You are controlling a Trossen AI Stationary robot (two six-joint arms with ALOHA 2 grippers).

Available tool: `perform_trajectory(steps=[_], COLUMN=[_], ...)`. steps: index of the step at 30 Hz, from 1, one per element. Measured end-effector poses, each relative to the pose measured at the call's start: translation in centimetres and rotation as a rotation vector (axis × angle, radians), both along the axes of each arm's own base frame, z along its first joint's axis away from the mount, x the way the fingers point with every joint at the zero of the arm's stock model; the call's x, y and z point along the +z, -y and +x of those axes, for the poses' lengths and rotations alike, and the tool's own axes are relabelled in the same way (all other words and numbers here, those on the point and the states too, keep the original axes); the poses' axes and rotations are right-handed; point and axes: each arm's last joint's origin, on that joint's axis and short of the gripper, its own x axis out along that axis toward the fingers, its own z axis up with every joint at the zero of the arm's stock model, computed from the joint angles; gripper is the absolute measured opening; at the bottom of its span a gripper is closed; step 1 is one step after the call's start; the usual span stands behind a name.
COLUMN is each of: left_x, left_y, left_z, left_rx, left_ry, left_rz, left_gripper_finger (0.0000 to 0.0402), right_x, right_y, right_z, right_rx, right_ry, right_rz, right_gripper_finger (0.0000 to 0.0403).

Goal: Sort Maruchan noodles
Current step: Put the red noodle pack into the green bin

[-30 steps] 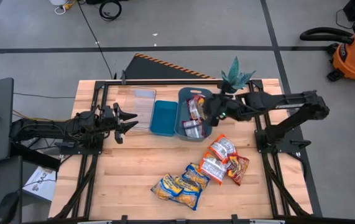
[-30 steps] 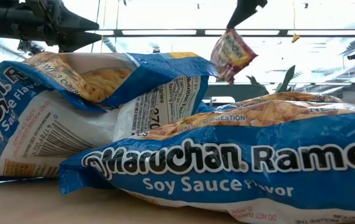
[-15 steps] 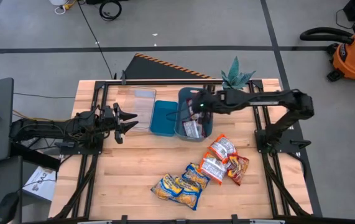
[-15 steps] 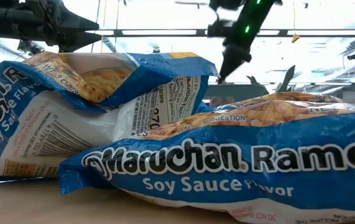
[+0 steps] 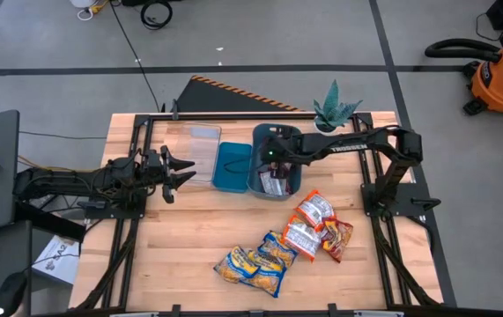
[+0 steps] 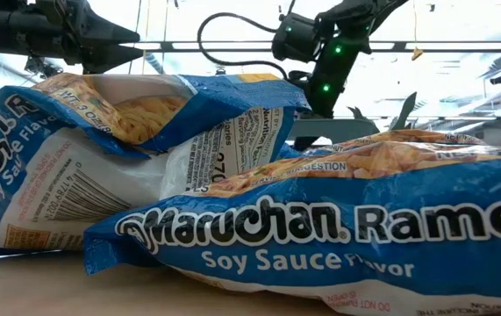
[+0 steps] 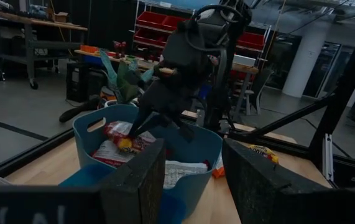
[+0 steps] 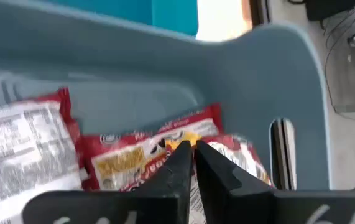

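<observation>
Right end effector [image 5: 271, 155] was down inside the grey-blue bin [image 5: 293, 187], fingers nearly closed with only a thin gap; in the right wrist view its tips [image 8: 193, 160] sat just above a red-and-white packet [image 8: 158, 152] lying in the bin, not clamped on it. More red-and-white packets [image 7: 122, 140] lay flat in that bin.

Left end effector [image 5: 178, 169] hung beyond the clear tray [image 5: 201, 151], on the side away from the bin, fingers spread open, empty. A bright blue bin [image 5: 231, 167] stood between the tray and the grey-blue bin.

Remaining Maruchan noodles were on the tabletop [image 5: 181, 238] near the grey-blue bin: a cluster of red-and-white and orange-red packets [image 5: 318, 225] just beside it, and yellow-and-blue packets [image 5: 258, 261] farther off, touching one another. A green plant [image 5: 334, 109] stood just beside the bin's far edge.
</observation>
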Motion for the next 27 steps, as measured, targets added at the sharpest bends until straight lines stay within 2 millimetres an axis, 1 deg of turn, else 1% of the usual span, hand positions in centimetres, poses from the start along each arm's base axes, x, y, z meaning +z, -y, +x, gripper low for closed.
perform_trajectory(steps=[3, 7, 12, 14, 18, 22, 27], left_x=[0.0, 0.0, -0.2, -0.2, -0.2, -0.4, -0.4], left_y=[0.0, 0.0, 0.0, 0.0, 0.0, 0.0, 0.0], left_z=[0.0, 0.0, 0.0, 0.0, 0.0, 0.0, 0.0], left_rx=[0.000, 0.000, 0.000, 0.000, -0.001, -0.001, -0.001], left_ry=[0.000, -0.001, -0.016, -0.017, -0.020, -0.031, -0.031], left_rz=[0.000, 0.000, -0.006, -0.008, -0.022, -0.027, -0.027], left_gripper_finger=[0.0167, 0.0167, 0.0167, 0.0167, 0.0167, 0.0167, 0.0167], right_x=[0.7, 1.5, 3.4, 4.2, 5.6, 6.3, 6.1], right_y=[-0.1, -0.3, -0.7, -1.1, -2.8, -4.9, -8.1], right_z=[0.2, 0.1, -1.0, -1.6, -3.1, -4.6, -6.0], right_rx=[0.023, 0.042, 0.035, 0.046, 0.092, 0.093, 0.045], right_ry=[0.059, 0.122, 0.153, 0.169, 0.183, 0.144, 0.031], right_rz=[0.024, 0.076, 0.069, 0.102, 0.268, 0.453, 0.539], right_gripper_finger=[0.0046, 0.0075, 0.0118, 0.0133, 0.0152, 0.0158, 0.0158])
